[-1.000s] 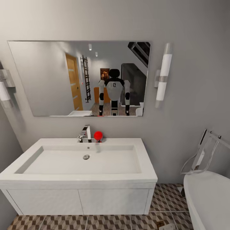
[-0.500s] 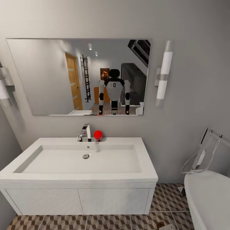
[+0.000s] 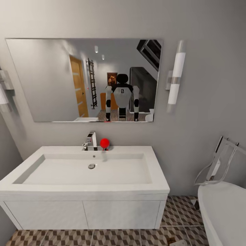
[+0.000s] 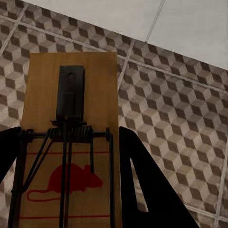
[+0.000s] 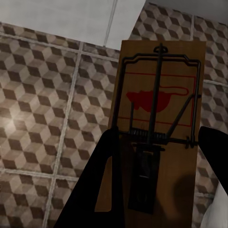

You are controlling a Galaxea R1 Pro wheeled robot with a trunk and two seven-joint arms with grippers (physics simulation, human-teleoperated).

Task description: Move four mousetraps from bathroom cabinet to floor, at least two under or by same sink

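Left wrist view shows the left gripper point(image 4: 66, 190) squeezing a mousetrap point(image 4: 71, 142) between its two black fingers, above the bathroom floor point(image 4: 171, 118). Head view shows a white sink point(image 3: 85, 171) under a mirror point(image 3: 51, 78). Right wrist view shows the right gripper point(image 5: 159, 185) squeezing another mousetrap point(image 5: 159, 118) over the same tiles.

No readable words, brand names or numbers anywhere. Printed signs only: a red mouse silhouette inside a thin red outline on the mousetrap point(image 4: 71, 142) in the left wrist view, under the wire spring. Same red mouse mark on the second mousetrap point(image 5: 159, 118) in the right wrist view. Mirror reflection point(image 3: 122, 97) of the robot: small chest mark, too small to read.
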